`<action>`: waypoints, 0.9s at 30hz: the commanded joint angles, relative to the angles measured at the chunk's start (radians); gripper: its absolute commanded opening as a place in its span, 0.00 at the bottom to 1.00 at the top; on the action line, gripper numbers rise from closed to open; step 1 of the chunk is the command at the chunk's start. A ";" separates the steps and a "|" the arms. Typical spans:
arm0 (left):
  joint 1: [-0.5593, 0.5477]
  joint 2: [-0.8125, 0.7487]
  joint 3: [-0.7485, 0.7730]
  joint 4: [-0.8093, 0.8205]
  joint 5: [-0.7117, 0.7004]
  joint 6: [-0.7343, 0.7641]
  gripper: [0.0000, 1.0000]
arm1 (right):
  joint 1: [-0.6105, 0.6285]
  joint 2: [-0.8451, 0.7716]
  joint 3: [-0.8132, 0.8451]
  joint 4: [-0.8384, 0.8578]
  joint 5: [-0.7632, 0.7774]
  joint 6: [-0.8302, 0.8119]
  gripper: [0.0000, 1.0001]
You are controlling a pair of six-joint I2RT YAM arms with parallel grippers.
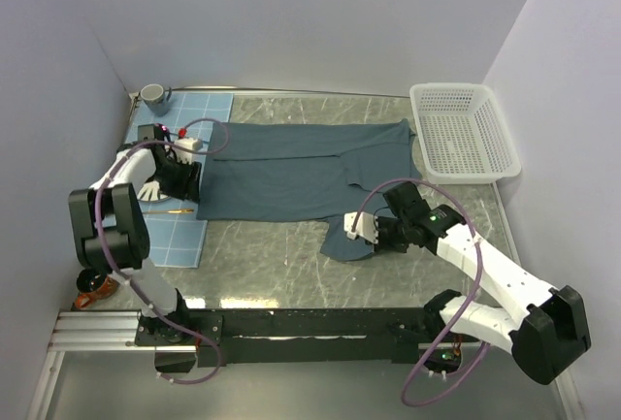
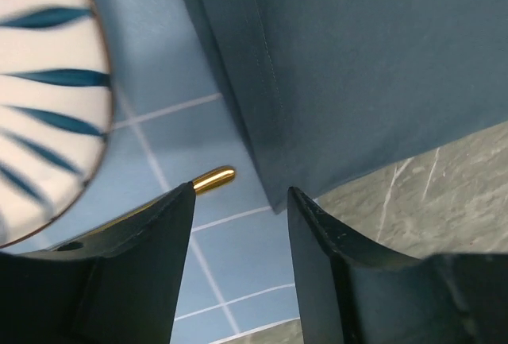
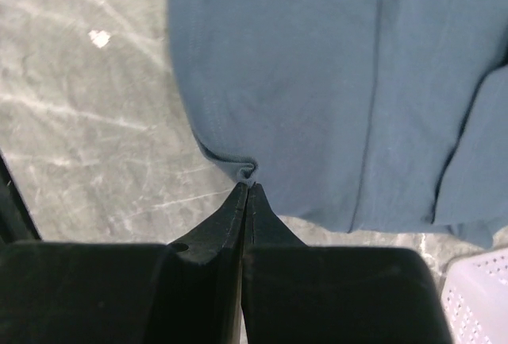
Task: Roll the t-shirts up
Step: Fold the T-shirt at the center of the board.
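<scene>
The dark slate-blue t-shirt (image 1: 291, 173) lies spread flat across the middle of the table, one sleeve (image 1: 351, 236) hanging toward the near side. My right gripper (image 1: 357, 231) is shut on the hem of that sleeve, pinching a small fold of the t-shirt (image 3: 248, 171) between its tips. My left gripper (image 1: 194, 182) is open and empty at the t-shirt's left edge, its jaws standing over the placemat beside the t-shirt's corner (image 2: 278, 197).
A light blue checked placemat (image 1: 184, 163) lies at the left with a striped plate (image 2: 48, 98), a gold utensil (image 2: 213, 178) and a grey mug (image 1: 154, 98). A white basket (image 1: 464, 132) stands at the back right. A brown object (image 1: 92, 289) sits near the left front.
</scene>
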 commanded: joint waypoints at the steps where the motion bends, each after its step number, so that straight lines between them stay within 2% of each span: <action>1: -0.002 0.059 0.008 -0.012 0.063 -0.061 0.54 | -0.005 0.014 0.054 0.047 0.029 0.071 0.00; 8: -0.005 0.106 0.018 -0.037 0.057 -0.068 0.46 | -0.007 0.053 0.068 0.052 0.026 0.065 0.00; 16: -0.009 -0.030 -0.053 0.009 0.043 -0.132 0.54 | -0.016 0.093 0.077 0.085 0.018 0.085 0.00; 20: -0.031 -0.086 -0.097 -0.008 0.051 -0.141 0.51 | -0.019 0.107 0.080 0.092 0.016 0.093 0.00; 27: -0.047 -0.024 -0.104 -0.012 0.033 -0.160 0.41 | -0.021 0.125 0.099 0.088 0.016 0.088 0.00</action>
